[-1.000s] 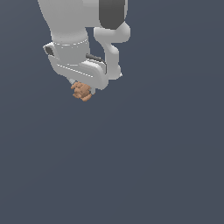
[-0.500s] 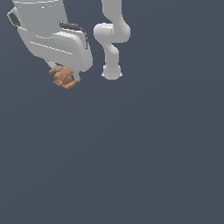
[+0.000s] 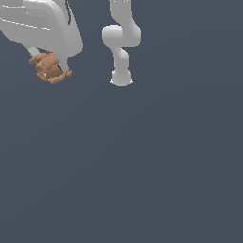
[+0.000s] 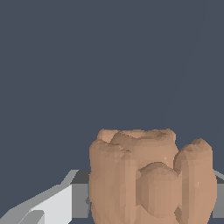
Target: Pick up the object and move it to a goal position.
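Note:
The object point(image 3: 49, 68), a small lumpy orange-brown item with rounded bumps, hangs under the white hand at the exterior view's upper left. My gripper point(image 3: 49, 64) is shut on it, with pale fingers point(image 3: 63, 64) showing on either side. The wrist view is filled low down by the object point(image 4: 151, 177), held between grey-white fingers point(image 4: 52, 203). The hand is large in the exterior view and partly cut off by the frame's edge.
The arm's white links and base point(image 3: 121, 78) stand at the exterior view's upper middle, on a plain dark grey-blue ground point(image 3: 142, 166). Nothing else shows.
The hand with the object has swung toward the exterior view's left and looms larger, moving away from the arm's base. The grip on the object has held.

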Action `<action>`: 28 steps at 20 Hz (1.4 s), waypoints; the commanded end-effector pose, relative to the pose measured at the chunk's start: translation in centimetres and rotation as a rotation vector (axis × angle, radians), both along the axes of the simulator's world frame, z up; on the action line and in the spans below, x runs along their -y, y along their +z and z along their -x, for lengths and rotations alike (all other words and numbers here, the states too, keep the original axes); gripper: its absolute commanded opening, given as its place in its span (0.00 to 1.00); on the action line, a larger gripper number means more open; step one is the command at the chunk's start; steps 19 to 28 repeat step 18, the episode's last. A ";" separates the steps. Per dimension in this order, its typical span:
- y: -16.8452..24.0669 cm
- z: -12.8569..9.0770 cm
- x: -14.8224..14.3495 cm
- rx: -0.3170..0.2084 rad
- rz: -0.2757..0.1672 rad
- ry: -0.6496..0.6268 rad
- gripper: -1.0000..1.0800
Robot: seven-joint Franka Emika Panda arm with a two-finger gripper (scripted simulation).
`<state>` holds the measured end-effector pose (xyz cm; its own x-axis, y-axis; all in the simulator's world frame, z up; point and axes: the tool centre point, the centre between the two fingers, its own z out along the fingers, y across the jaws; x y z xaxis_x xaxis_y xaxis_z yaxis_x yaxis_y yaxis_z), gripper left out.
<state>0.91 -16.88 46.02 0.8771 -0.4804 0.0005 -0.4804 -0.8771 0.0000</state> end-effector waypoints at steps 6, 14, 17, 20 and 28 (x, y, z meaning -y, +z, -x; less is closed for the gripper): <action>2.4 -0.7 1.3 0.000 0.000 0.000 0.00; 3.4 -1.1 1.8 -0.001 0.000 0.000 0.00; 3.5 -1.1 1.9 -0.001 0.000 0.000 0.00; 3.5 -1.1 1.9 -0.001 0.000 0.000 0.00; 3.5 -1.1 1.9 -0.001 0.000 0.000 0.00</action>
